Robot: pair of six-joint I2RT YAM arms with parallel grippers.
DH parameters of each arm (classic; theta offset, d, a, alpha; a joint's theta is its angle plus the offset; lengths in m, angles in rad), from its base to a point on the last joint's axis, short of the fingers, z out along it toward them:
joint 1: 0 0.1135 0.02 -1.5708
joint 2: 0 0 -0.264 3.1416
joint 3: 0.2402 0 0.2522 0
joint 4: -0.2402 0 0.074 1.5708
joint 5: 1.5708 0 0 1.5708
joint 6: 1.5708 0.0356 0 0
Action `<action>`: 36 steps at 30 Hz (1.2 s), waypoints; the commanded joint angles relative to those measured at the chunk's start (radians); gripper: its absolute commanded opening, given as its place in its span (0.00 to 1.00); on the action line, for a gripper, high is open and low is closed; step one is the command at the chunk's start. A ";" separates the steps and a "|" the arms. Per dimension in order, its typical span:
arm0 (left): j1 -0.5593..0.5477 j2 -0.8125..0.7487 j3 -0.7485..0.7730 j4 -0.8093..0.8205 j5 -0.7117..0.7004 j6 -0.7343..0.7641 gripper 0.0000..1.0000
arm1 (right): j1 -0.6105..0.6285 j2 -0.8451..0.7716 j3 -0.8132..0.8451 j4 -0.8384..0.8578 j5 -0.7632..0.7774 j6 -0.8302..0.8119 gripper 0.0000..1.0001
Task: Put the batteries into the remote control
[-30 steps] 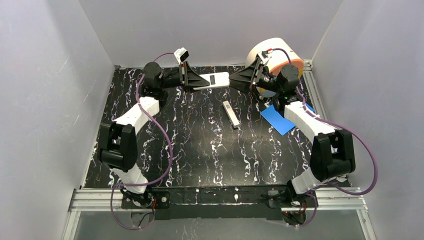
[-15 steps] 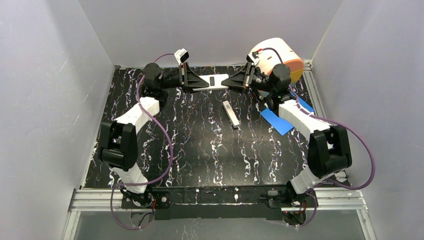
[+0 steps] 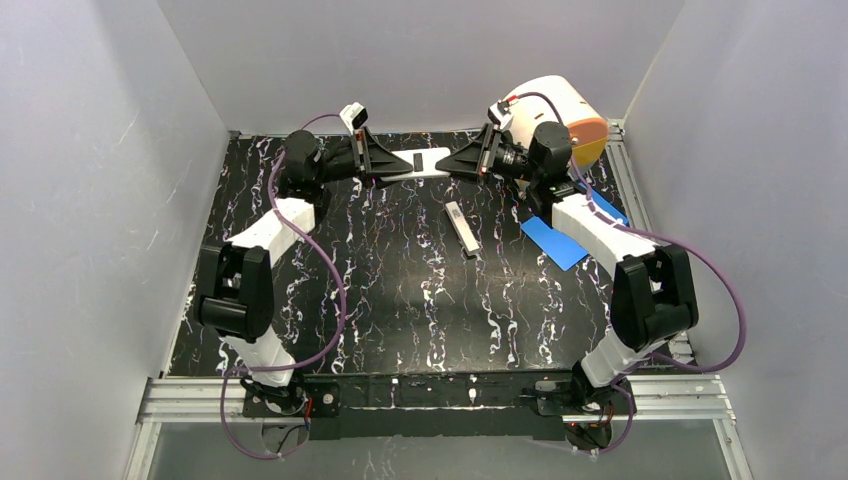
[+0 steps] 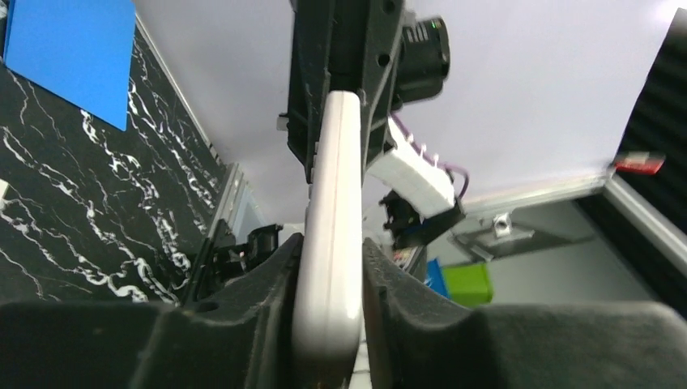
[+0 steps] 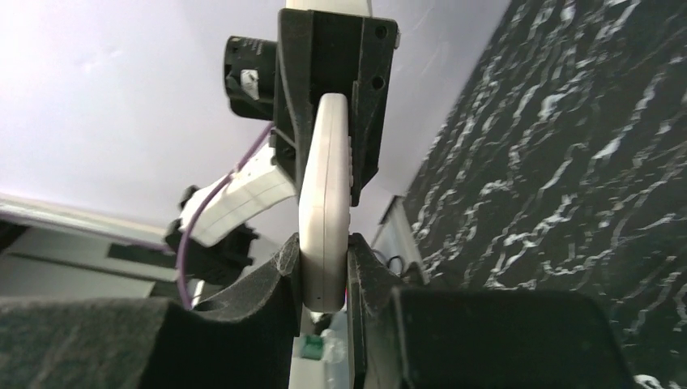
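So right now the remote control (image 3: 420,162) is up off the table (image 3: 400,300) at the far end, strung between the two arms like a little bridge. The left gripper (image 3: 387,167) has its fingers clamped on one end and the right gripper (image 3: 457,164) is pinched onto the other. Both wrist views show the foam pads (image 5: 279,271) pressed against either side of it with no gap. The dark recess (image 3: 418,160) sits between the two grips, facing up and uncovered.

Handling-wise, I'd guess it's a light, stiff, hollow plastic bar. It won't bend, but the shell looks smooth, so a pinch at one end alone could let it swivel or slide. Holding it by the ends like this seems right to me, since it keeps the fingers clear of the recess where the cells have to go.

The batteries themselves I honestly can't pick out. There's a slim white strip (image 3: 461,225) lying on the table near a blue sheet (image 3: 555,240), with something dark at its near end — too small to call. Tiny round cells will roll, so grab them across the barrel.
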 commanded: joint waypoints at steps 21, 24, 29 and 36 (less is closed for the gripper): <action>0.283 -0.505 -0.120 -1.288 -0.823 0.874 0.99 | 0.313 -0.079 0.218 -0.872 0.935 -1.245 0.01; 0.283 -0.532 -0.081 -1.380 -0.900 0.914 0.98 | 0.451 -0.009 0.197 -0.884 1.179 -1.376 0.01; 0.283 -0.568 -0.070 -1.447 -0.942 0.880 0.99 | 0.620 0.152 0.237 -0.904 1.602 -1.538 0.01; 0.283 -0.569 -0.038 -1.495 -1.004 0.854 0.99 | 0.728 0.264 0.186 -0.787 1.829 -1.689 0.01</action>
